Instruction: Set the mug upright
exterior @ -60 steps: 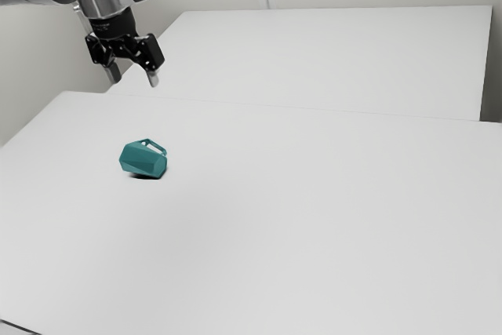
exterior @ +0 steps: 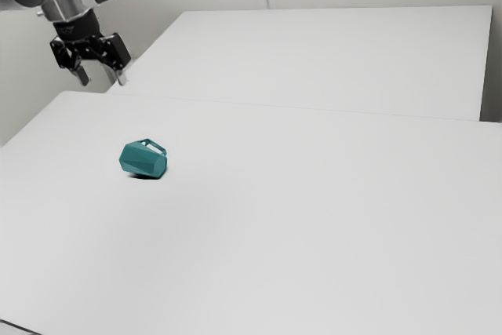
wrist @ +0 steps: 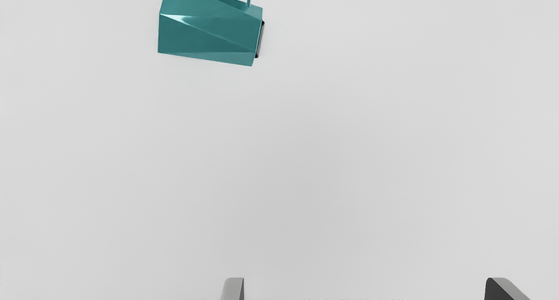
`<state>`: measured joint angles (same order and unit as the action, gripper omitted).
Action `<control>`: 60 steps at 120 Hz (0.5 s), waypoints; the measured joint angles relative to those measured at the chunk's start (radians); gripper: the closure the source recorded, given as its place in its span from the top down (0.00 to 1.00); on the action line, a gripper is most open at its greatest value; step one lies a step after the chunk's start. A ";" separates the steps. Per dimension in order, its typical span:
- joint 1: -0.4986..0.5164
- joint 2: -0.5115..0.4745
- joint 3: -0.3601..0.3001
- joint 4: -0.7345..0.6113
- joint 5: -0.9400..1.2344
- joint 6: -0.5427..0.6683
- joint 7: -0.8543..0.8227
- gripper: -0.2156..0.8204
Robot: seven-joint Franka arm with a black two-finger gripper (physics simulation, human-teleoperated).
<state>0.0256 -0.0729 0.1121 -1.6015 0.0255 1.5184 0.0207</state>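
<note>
High above the table, toward the exterior view's upper left, hangs the gripper (exterior: 103,82), its two fingers spread apart with nothing between them. The teal faceted mug (exterior: 143,159) lies on its side on the white table, lower than the gripper and somewhat to its right in the exterior view, handle upward. In the wrist view the mug (wrist: 209,29) is ahead of the gripper (wrist: 364,289) and well away from its fingertips; part of the handle is cut off by the picture's edge.
The white tabletop (exterior: 314,217) stretches widely around the mug. Behind it in the exterior view stands a large pale panel-like surface (exterior: 329,60), with walls beyond.
My arm and gripper have moved toward the exterior view's left, away from the mug. The mug lies as before, and the fingers are still apart.
</note>
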 joint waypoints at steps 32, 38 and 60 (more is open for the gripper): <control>0.179 -0.018 0.001 -0.107 -0.102 0.065 0.098 0.79; 0.208 -0.018 0.006 -0.126 -0.129 0.084 0.128 0.79; 0.299 -0.015 0.016 -0.207 -0.230 0.163 0.255 0.79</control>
<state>0.3244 -0.0883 0.1284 -1.8090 -0.2045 1.6810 0.2755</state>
